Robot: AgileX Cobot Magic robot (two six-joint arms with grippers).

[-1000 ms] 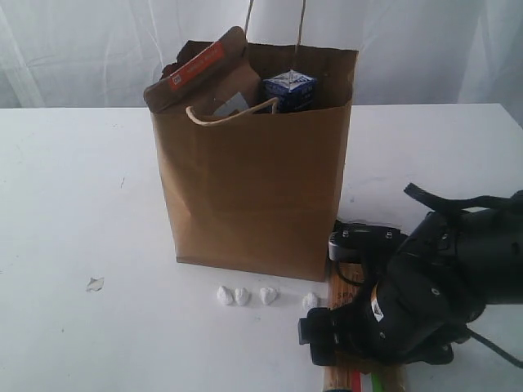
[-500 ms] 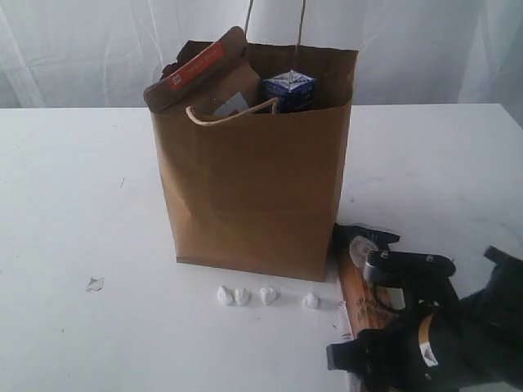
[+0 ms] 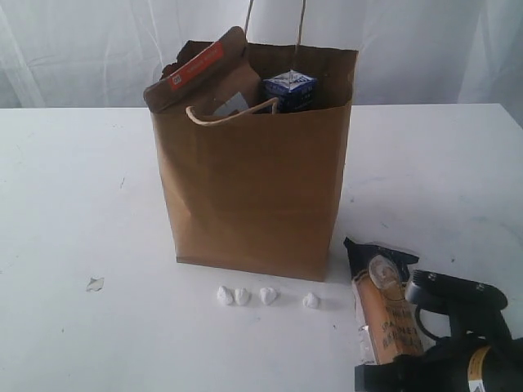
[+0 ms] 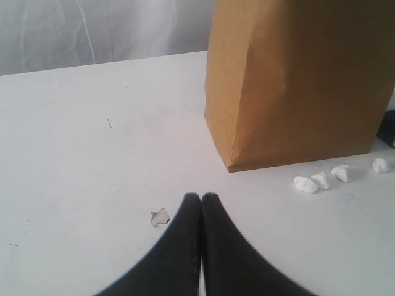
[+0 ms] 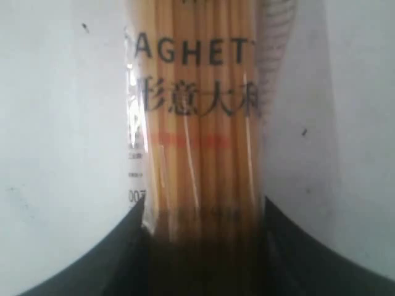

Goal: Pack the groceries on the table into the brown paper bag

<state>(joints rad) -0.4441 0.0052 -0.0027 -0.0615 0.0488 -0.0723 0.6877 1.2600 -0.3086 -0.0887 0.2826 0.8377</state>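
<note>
Your right gripper (image 5: 202, 216) pinches the clear packet of yellow spaghetti (image 3: 386, 314) lying flat on the white counter (image 3: 73, 204) at 4 o'clock of the tall brown paper bag (image 3: 253, 196); let go of it where it lies, then grip it again.

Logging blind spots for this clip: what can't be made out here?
- Exterior view: the brown paper bag hides everything inside except the foil pouch and carton tops.
- Exterior view: the spaghetti packet has its near end under the right arm and off the frame's edge.
- Right wrist view: blurred; whether the right gripper presses the packet is unclear.
</note>
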